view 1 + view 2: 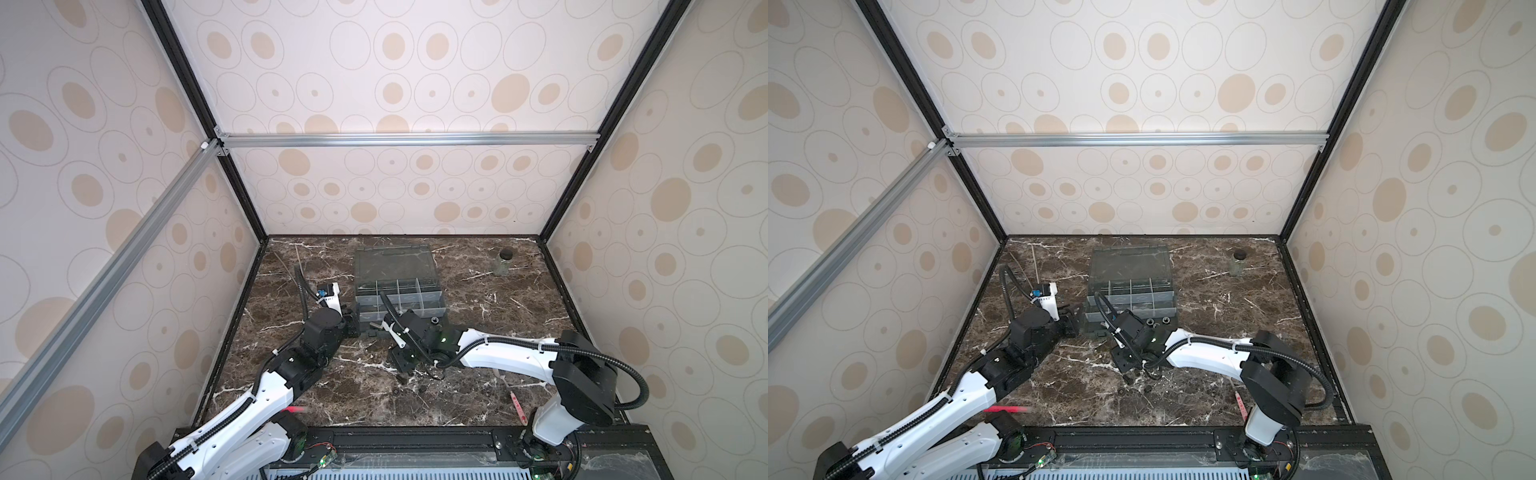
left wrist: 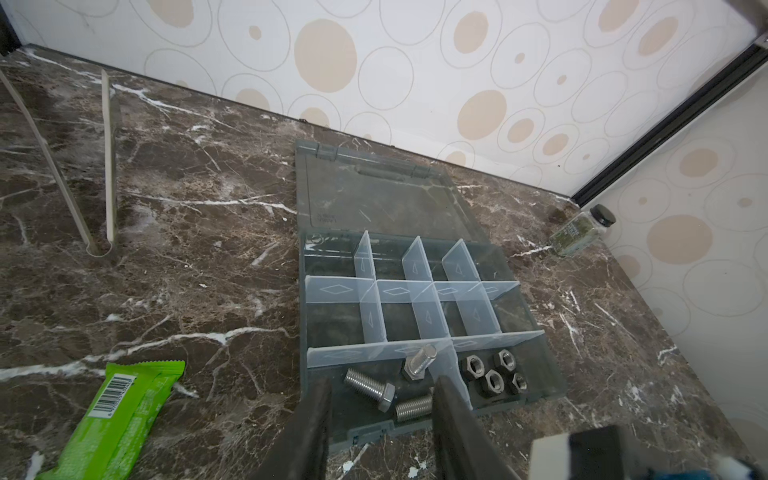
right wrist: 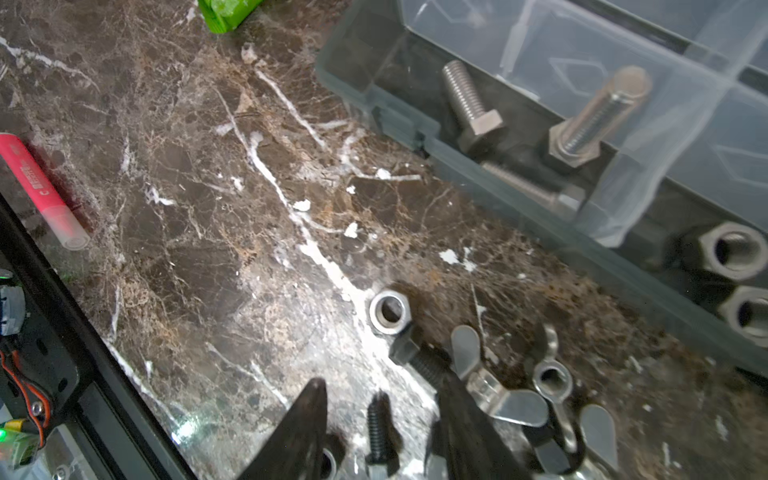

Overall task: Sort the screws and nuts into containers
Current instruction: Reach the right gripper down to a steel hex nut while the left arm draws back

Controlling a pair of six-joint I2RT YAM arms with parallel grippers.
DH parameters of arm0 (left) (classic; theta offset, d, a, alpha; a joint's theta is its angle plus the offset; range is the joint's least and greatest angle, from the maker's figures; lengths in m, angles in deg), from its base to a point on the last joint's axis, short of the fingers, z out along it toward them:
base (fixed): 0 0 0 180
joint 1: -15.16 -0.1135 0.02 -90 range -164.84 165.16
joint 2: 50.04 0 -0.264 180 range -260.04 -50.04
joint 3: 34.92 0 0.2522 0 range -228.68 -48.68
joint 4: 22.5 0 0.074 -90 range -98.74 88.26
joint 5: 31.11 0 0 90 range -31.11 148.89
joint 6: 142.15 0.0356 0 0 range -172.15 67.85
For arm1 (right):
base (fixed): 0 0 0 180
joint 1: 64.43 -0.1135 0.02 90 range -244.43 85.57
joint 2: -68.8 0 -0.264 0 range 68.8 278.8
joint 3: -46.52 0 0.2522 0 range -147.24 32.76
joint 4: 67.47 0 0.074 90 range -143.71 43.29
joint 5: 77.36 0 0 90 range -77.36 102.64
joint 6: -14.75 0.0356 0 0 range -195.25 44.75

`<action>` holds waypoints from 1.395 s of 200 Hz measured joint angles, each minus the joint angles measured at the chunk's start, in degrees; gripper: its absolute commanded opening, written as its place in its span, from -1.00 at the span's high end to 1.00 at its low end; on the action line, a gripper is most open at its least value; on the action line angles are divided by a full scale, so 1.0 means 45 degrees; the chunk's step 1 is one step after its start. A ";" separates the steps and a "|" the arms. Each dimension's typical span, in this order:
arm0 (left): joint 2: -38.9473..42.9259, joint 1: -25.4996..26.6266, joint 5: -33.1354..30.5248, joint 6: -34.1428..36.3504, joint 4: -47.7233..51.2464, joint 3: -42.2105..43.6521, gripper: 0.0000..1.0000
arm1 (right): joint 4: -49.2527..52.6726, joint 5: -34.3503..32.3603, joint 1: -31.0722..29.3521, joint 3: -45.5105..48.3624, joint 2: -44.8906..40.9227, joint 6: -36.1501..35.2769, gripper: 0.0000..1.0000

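Left gripper: jaws parted, empty, off to the left of screws in box.
Right gripper: jaws parted, astride black screw on table.
Nuts: neighbouring compartment.

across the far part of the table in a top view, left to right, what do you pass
sticks → box → jar
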 measured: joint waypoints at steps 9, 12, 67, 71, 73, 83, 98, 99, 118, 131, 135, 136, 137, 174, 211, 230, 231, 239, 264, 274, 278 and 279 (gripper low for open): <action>0.0165 -0.0049 0.0034 0.0005 0.0155 0.0000 0.18 | 0.0044 -0.0097 -0.0141 -0.0194 0.0219 0.0083 0.05; 0.0209 -0.0053 0.0053 0.0010 0.0214 0.0000 0.18 | 0.0073 -0.0131 -0.0175 -0.0257 0.0277 0.0121 0.05; 0.1010 -0.0175 0.0325 0.0078 0.0835 0.0233 0.17 | 0.0627 -0.0427 -0.0670 -0.1209 0.1481 0.0690 0.06; 0.1078 -0.0189 0.0330 0.0078 0.0850 0.0267 0.16 | 0.0685 -0.0476 -0.0695 -0.1258 0.1549 0.0724 0.06; 0.1098 -0.0194 0.0340 0.0078 0.0850 0.0287 0.16 | 0.0714 -0.0491 -0.0699 -0.1277 0.1579 0.0748 0.06; 0.1224 -0.0209 0.0374 0.0078 0.0884 0.0355 0.16 | 0.0816 -0.0573 -0.0709 -0.1336 0.1710 0.0821 0.06; 0.1365 -0.0219 0.0461 0.0078 0.0981 0.0427 0.16 | 0.1030 -0.0602 -0.0719 -0.1360 0.1802 0.0860 0.06; 0.1370 -0.0219 0.0466 0.0078 0.0981 0.0432 0.16 | 0.1039 -0.0602 -0.0714 -0.1360 0.1802 0.0865 0.06; 0.1569 -0.0238 0.0500 0.0087 0.1166 0.0515 0.15 | 0.1156 -0.0495 -0.0733 -0.1365 0.1851 0.0869 0.06; 0.1778 -0.0257 0.0500 0.0083 0.1219 0.0612 0.15 | 0.1180 -0.0350 -0.0763 -0.1365 0.1914 0.0874 0.06; 0.1860 -0.0267 0.0495 0.0083 0.1224 0.0661 0.15 | 0.1195 -0.0301 -0.0772 -0.1365 0.1938 0.0874 0.06; 0.1880 -0.0267 0.0495 0.0083 0.1219 0.0670 0.15 | 0.1200 -0.0282 -0.0772 -0.1365 0.1948 0.0874 0.06; 0.1914 -0.0267 0.0495 0.0083 0.1219 0.0690 0.15 | 0.1200 -0.0267 -0.0772 -0.1365 0.1948 0.0874 0.06; 0.2992 -0.0277 0.0457 -0.0024 0.1219 0.1409 0.15 | 0.1579 -0.0233 -0.0801 -0.1491 0.2312 0.0874 0.06; 0.3706 -0.0277 0.0452 -0.0078 0.1229 0.1773 0.14 | 0.1855 -0.0695 -0.0801 -0.1525 0.2453 0.0903 0.06; 0.3779 -0.0277 0.0461 -0.0087 0.1239 0.1773 0.15 | 0.1802 -0.1098 -0.0806 -0.1525 0.2511 0.1030 0.06; 0.3779 -0.0277 0.0461 -0.0087 0.1239 0.1773 0.15 | 0.1797 -0.1127 -0.0806 -0.1525 0.2516 0.1030 0.06; 0.3779 -0.0277 0.0471 -0.0087 0.1239 0.1773 0.14 | 0.1763 -0.1321 -0.0806 -0.1530 0.2565 0.1093 0.06; 0.3735 -0.0277 0.0491 -0.0083 0.1243 0.1773 0.14 | 0.1685 -0.1846 -0.0806 -0.1676 0.2934 0.1297 0.06; 0.3633 -0.0282 0.0495 -0.0078 0.1239 0.1773 0.14 | 0.1695 -0.2006 -0.0806 -0.1802 0.3113 0.1355 0.06; 0.3580 -0.0282 0.0495 -0.0078 0.1239 0.1773 0.14 | 0.1705 -0.2074 -0.0806 -0.1865 0.3181 0.1370 0.06; 0.3570 -0.0282 0.0495 -0.0078 0.1239 0.1773 0.14 | 0.1710 -0.2089 -0.0806 -0.1875 0.3196 0.1370 0.06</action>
